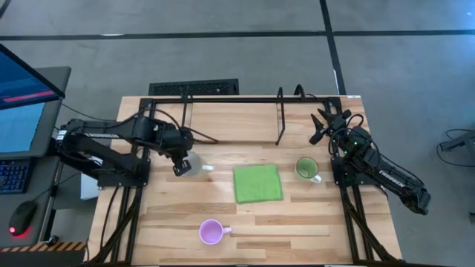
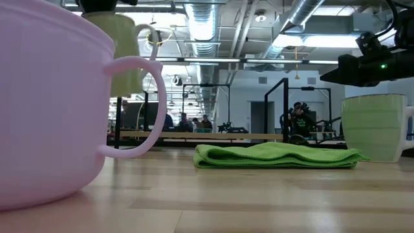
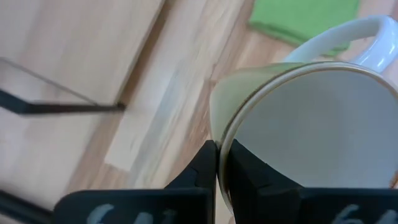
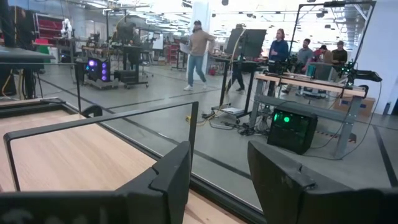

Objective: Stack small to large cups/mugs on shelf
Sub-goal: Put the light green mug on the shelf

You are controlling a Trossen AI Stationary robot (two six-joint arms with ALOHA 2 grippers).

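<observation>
**Carrying the white mug toward the shelf**

Pinching the rim of the white mug (image 3: 311,124), the left end effector (image 1: 179,167) has its fingers (image 3: 202,168) closed tight, one inside the wall and one outside. In the low view this mug hangs clear of the surface (image 1: 297,222), so the step in hand looks like the carry of the first mug to the shelf (image 1: 223,119), which runs along the far edge just beyond the left arm.

The right end effector (image 1: 320,126) waits with its fingers apart and nothing between them, up by the shelf's right end. The green mug (image 1: 306,168) stands just beside the right arm's base, right of the folded green cloth (image 1: 257,183). The pink mug (image 1: 211,232) sits alone near the front edge, well apart from the others.

Next, I judge, the left arm must bring the white mug over the wire rail and set it upright on the board before letting go. Since the mugs look alike in size, the nesting order is hard to call.
</observation>
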